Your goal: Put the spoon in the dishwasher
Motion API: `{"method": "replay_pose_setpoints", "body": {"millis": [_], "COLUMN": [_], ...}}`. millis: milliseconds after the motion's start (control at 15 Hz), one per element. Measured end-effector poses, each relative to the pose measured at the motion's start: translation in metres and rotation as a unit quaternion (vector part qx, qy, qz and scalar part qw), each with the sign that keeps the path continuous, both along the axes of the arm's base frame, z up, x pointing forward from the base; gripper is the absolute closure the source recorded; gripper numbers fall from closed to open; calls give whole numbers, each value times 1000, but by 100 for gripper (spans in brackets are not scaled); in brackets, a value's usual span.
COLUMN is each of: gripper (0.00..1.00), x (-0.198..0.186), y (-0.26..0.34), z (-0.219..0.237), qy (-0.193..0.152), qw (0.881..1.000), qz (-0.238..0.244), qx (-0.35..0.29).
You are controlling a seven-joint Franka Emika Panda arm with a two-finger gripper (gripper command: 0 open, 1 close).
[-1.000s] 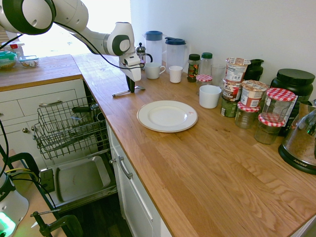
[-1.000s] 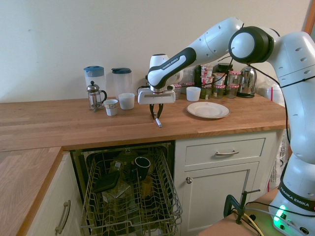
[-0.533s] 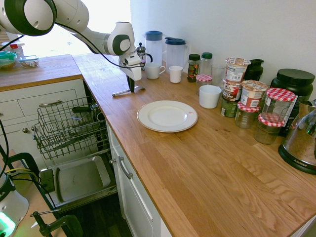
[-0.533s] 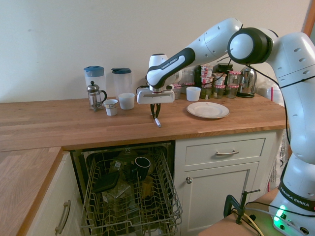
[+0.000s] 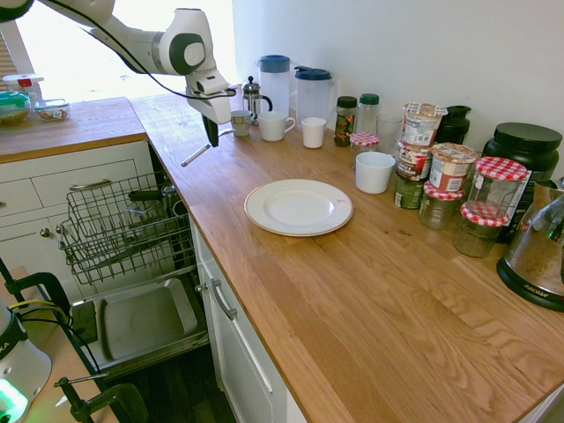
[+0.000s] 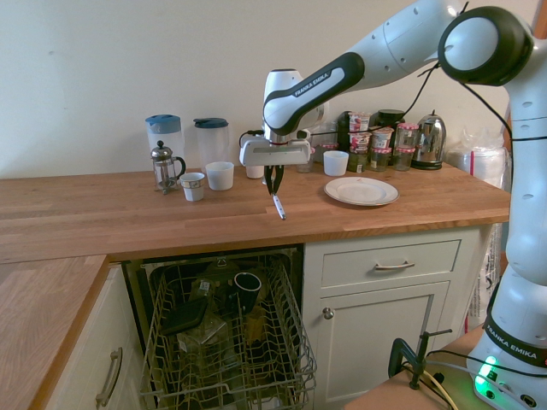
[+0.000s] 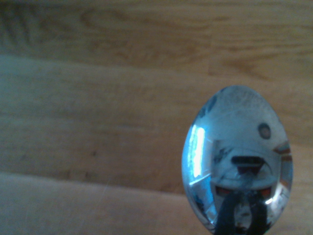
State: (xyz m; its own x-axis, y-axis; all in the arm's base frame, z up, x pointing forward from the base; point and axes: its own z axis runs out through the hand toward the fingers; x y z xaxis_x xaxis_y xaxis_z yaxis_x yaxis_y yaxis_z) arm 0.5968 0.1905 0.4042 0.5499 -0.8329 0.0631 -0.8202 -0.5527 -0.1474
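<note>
My gripper (image 5: 212, 142) (image 6: 274, 191) hangs above the wooden counter (image 5: 352, 291), near its edge, and is shut on the spoon. The slim silver spoon (image 5: 196, 155) (image 6: 279, 207) is lifted off the wood, its handle sloping down out of the fingers. Close up in the wrist view, the spoon's shiny bowl (image 7: 238, 156) fills the lower right over wood grain. The dishwasher stands open below the counter edge, with its dark wire rack (image 5: 123, 225) (image 6: 226, 342) pulled out and the grey inner door panel (image 5: 141, 322) lying flat.
A white plate (image 5: 299, 207) lies mid-counter. A French press (image 5: 252, 95), two jugs (image 5: 275, 81), white cups (image 5: 314, 132) and many jars (image 5: 449, 167) line the back wall. A black mug (image 6: 247, 289) and other items sit in the rack. White drawers (image 6: 389, 265) flank the dishwasher.
The fingers closed on the spoon, which lay on the counter. The arm then lifted it and carried it a little toward the counter edge.
</note>
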Motion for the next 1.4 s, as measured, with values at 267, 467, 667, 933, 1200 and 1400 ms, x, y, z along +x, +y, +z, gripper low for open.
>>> {"method": "replay_pose_setpoints", "body": {"millis": [267, 467, 667, 933, 1200, 1400], "gripper": [100, 100, 100, 100, 100, 100], "x": [-72, -114, -120, -162, -218, -241], "y": [35, 77, 78, 90, 122, 136], "z": [-14, -34, -41, -76, -109, -140], "qy": [-1, -28, -43, -35, 1, 27], "qw": [1000, 998, 997, 995, 994, 994], "qz": [11, -6, -21, -45, -65, -73], "qx": [16, 52, 65, 80, 82, 75]}}
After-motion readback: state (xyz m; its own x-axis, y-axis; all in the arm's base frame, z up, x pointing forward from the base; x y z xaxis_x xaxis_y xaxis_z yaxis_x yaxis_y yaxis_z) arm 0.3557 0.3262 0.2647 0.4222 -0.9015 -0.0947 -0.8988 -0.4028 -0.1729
